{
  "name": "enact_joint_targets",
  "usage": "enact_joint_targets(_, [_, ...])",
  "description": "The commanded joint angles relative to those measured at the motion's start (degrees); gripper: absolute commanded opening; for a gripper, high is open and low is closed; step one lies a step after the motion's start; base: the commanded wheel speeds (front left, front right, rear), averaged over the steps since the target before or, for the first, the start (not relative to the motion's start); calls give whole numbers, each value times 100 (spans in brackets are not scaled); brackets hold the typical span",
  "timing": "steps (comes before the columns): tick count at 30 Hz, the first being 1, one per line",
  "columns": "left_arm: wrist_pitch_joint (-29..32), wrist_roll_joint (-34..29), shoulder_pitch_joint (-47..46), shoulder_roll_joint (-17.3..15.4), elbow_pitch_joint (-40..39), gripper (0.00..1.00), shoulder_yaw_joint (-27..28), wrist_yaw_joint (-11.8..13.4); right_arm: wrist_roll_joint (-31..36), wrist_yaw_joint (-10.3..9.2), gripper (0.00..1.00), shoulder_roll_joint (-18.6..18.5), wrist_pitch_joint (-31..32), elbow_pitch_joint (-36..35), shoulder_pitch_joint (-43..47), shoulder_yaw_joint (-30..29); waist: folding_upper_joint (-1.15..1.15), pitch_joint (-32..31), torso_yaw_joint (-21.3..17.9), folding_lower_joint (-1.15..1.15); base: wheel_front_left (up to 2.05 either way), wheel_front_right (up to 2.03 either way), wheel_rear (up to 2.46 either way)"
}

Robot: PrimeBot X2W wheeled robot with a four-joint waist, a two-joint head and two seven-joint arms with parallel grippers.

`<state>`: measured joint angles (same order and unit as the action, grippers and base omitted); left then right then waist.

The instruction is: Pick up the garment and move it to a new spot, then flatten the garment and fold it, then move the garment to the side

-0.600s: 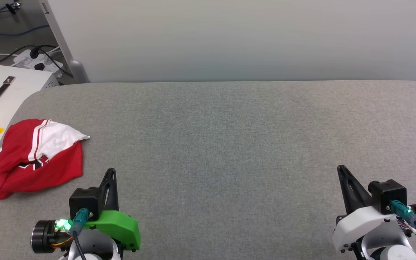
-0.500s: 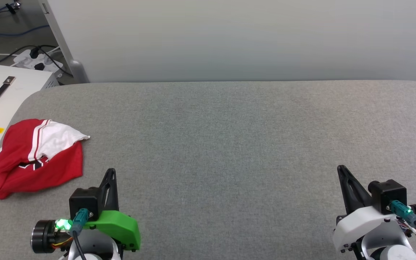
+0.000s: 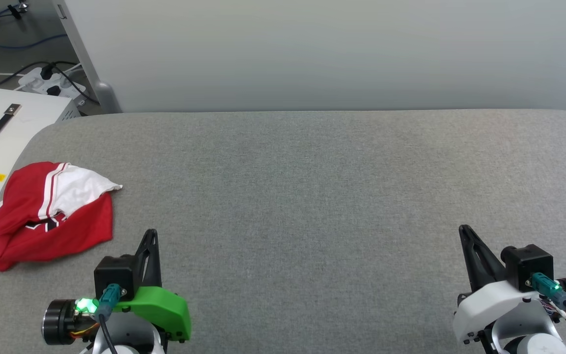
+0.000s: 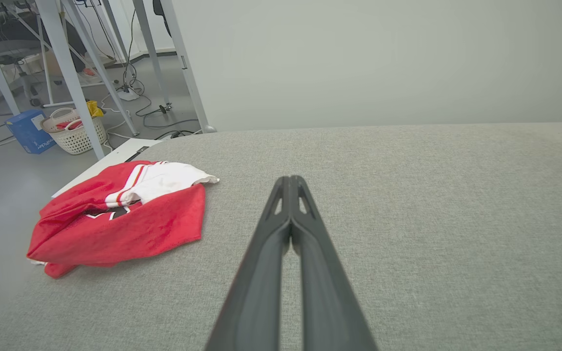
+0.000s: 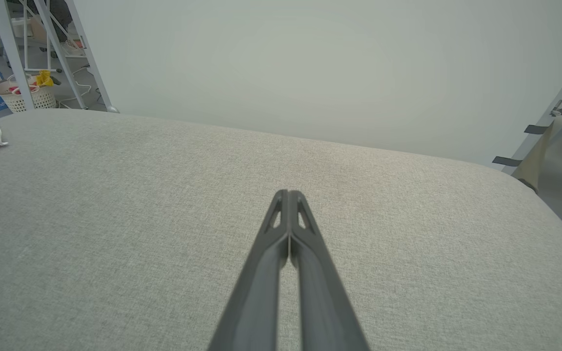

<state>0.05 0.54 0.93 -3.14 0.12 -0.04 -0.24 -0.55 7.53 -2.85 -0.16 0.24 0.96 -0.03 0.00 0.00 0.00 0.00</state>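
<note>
Near left edge of grey fabric-covered counter (image 3: pixel 312 172): crumpled red-and-white jersey garment (image 3: pixel 47 216). Nearby, left gripper (image 3: pixel 151 232), fingers together, empty; well apart, right gripper (image 3: pixel 463 228), likewise.

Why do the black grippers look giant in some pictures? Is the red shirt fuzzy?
Left wrist view: the left gripper sits close to a wide-angle lens, so it swells toward the bottom edge; the red jersey T-shirt looks sharp. Right wrist view: the right gripper stretches likewise. Head view: soft even light, no glare on the grey surface.
</note>
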Motion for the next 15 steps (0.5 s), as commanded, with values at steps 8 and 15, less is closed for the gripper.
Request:
enact_joint_targets(8, [-5, -54, -93, 26, -12, 0, 4, 24, 55, -4, 0, -3, 16, -24, -96, 3, 0, 0, 0, 0, 0, 0, 0])
enact_joint_targets(15, [-5, -54, -93, 26, -12, 0, 4, 24, 55, -4, 0, -3, 16, -24, -96, 3, 0, 0, 0, 0, 0, 0, 0])
